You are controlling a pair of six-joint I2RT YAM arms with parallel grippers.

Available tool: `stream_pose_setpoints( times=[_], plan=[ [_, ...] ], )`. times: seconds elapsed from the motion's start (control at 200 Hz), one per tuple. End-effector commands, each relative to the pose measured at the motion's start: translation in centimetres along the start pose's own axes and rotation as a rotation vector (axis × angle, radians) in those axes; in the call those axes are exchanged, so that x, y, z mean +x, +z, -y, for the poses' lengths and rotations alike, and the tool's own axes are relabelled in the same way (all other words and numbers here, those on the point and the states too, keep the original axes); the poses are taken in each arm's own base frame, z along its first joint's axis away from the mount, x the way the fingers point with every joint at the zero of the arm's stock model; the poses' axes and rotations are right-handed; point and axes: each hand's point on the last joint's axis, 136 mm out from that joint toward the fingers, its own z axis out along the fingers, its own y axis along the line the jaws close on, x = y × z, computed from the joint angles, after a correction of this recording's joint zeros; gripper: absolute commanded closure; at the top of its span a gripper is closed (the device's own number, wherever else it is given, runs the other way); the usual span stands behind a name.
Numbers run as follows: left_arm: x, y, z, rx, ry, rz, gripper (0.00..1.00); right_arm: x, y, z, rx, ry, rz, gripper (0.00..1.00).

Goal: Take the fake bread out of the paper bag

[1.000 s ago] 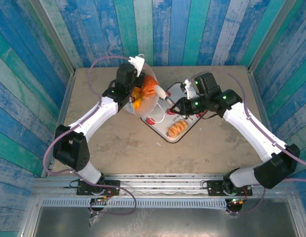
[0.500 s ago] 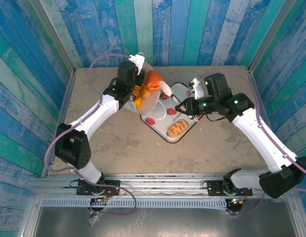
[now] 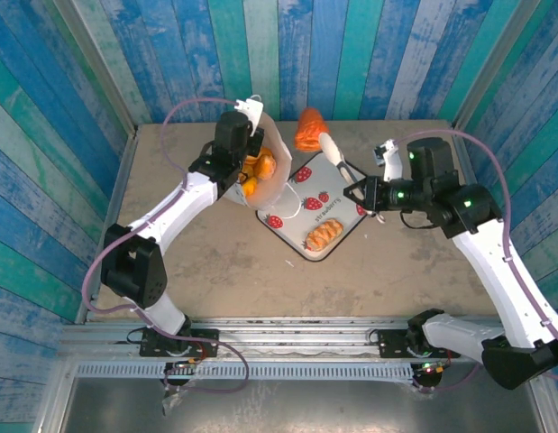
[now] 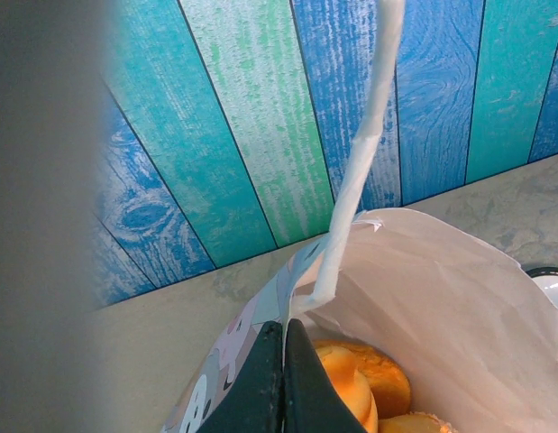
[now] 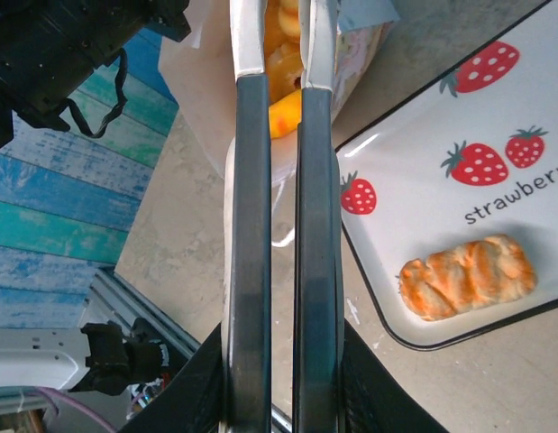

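A glossy orange fake bread piece point(image 3: 308, 129) point(image 3: 320, 138) hangs clenched at the tips of the tongs in the right gripper, clear of the white paper bag point(image 3: 276, 155) beside it. The left gripper point(image 4: 283, 365) pinches that bag's rim, with golden pastries point(image 4: 360, 383) just below its fingers. Beneath the right gripper lies a strawberry-print tray point(image 5: 407, 133) holding a braided roll point(image 5: 468, 275).

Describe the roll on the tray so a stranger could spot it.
Find the white strawberry-print tray mid-table. The roll lies flat at its near corner. It is braided, streaked orange and cream, and alone on the tray; the other pastries sit in the bag beside it, and an orange pastry is in the right hand's tongs.
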Motion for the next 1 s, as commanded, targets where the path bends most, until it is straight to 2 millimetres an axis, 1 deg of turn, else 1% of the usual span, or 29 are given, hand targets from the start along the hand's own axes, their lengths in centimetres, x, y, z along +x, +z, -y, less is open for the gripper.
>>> stream_pose_setpoints(
  times=[0.0,0.07,0.165,0.451,0.601,0.736,0.811,0.992],
  plan=[
    [-1.1,0.3,-0.3,-0.017,-0.018,0.040,1.00,-1.3,-1.9,-0.3,0.022,-0.039,0.065,0.85],
    [-1.3,0.1,-0.2,-0.009,-0.022,0.047,1.00,-1.4,-2.1,0.5,0.047,-0.027,0.067,0.84],
    [-1.4,-0.2,-0.1,0.000,-0.026,0.055,1.00,-1.3,-1.7,1.9,0.069,0.003,0.054,0.85],
    [-1.9,-0.7,0.2,0.031,-0.025,0.074,1.00,0.7,1.1,8.0,0.115,0.133,-0.056,0.85],
    [-1.9,-0.8,0.3,0.036,-0.027,0.075,1.00,1.6,2.2,10.2,0.098,0.195,-0.109,0.85],
    [-1.9,-0.8,0.2,0.034,-0.027,0.075,1.00,2.6,3.3,11.5,0.073,0.231,-0.142,0.85],
    [-1.9,-0.8,0.2,0.034,-0.028,0.074,1.00,2.8,3.8,11.9,0.054,0.238,-0.148,0.85],
    [-2.0,-0.9,0.2,0.039,-0.032,0.074,1.00,3.4,5.1,13.5,0.046,0.272,-0.180,0.85]
  ],
)
